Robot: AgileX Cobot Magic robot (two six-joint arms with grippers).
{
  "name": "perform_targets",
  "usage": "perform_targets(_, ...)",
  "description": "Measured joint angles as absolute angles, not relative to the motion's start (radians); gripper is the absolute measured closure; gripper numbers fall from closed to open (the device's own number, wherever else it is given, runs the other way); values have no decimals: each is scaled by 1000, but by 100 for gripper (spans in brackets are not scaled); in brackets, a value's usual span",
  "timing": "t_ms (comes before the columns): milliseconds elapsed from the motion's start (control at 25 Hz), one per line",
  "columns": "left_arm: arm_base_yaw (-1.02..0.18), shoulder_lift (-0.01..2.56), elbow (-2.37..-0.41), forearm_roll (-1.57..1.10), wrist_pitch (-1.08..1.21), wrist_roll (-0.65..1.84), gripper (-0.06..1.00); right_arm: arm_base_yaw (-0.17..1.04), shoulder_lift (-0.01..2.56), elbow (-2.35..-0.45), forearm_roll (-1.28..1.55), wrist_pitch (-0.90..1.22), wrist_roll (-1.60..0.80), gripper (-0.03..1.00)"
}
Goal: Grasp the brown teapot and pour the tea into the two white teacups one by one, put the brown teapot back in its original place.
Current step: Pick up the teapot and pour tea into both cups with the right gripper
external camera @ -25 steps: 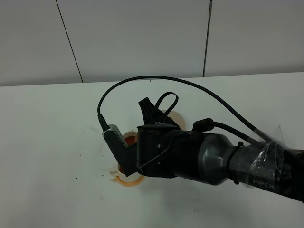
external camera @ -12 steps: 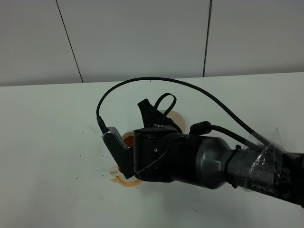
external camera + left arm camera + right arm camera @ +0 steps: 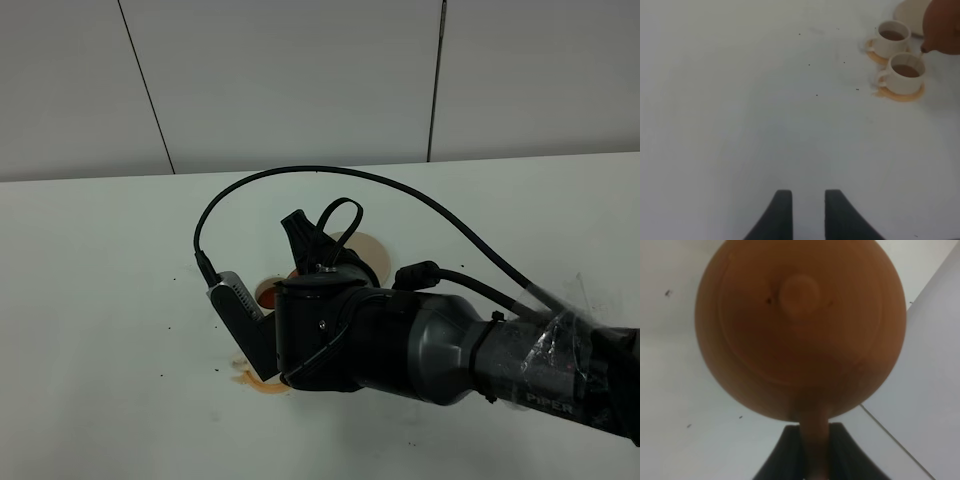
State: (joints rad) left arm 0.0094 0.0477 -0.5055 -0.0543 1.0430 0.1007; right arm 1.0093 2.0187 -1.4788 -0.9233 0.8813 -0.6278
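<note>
Brown teapot is gripped by its handle between the right jaws; left jaws are parted, with nothing between them.

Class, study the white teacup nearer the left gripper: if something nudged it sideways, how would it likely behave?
The teacup looks squat, so it would probably slide rather than tip. It holds brown tea, so a sharp nudge would likely slop some out. It sits on a thin orange coaster, which might shift with it. It looks like glazed ceramic, so probably rigid and chip-prone.
</note>
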Motion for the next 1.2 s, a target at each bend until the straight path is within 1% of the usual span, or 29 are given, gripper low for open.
perform_targets(1200, 9, 48, -505, -54, 1043, 101, 71, 1012, 2019, -1479, -979, 863, -601, 87)
